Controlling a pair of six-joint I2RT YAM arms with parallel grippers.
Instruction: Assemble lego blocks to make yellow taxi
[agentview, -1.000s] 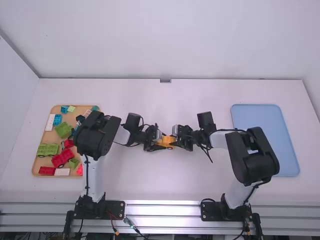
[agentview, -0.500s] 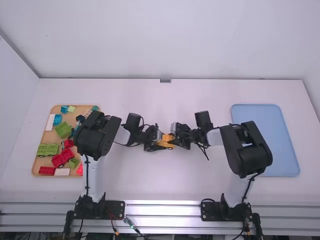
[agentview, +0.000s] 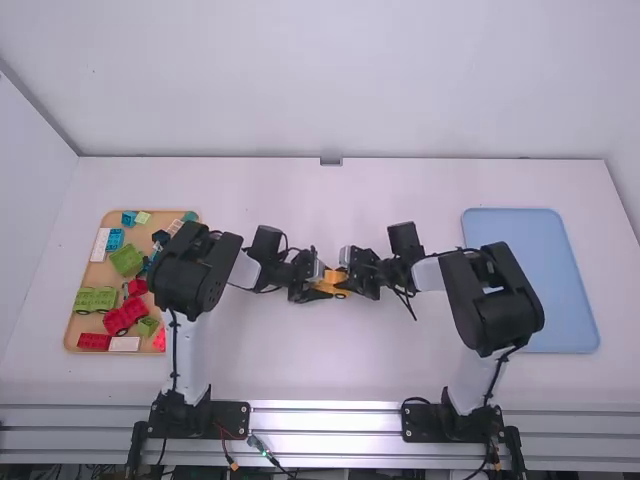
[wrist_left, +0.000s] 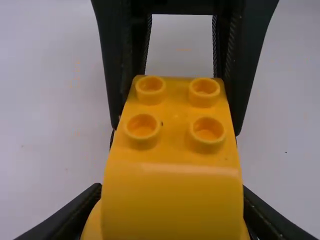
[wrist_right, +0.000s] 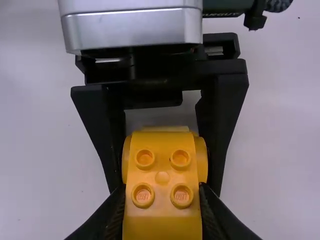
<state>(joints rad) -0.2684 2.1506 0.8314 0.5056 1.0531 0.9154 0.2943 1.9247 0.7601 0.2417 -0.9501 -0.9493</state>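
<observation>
Taxi bricks, yellow and studded, sit mid bench | left claw and right claw pinch them snugly | step: likely pressing bricks together | next: check alignment, open one claw

- Tan tray: right side and some blocks partly hidden by the left arm.
- Blue tray: partly covered by the right arm.
- Yellow blocks: cut off at both wrist views' bottom edges (studs too small to tell from above).
</observation>
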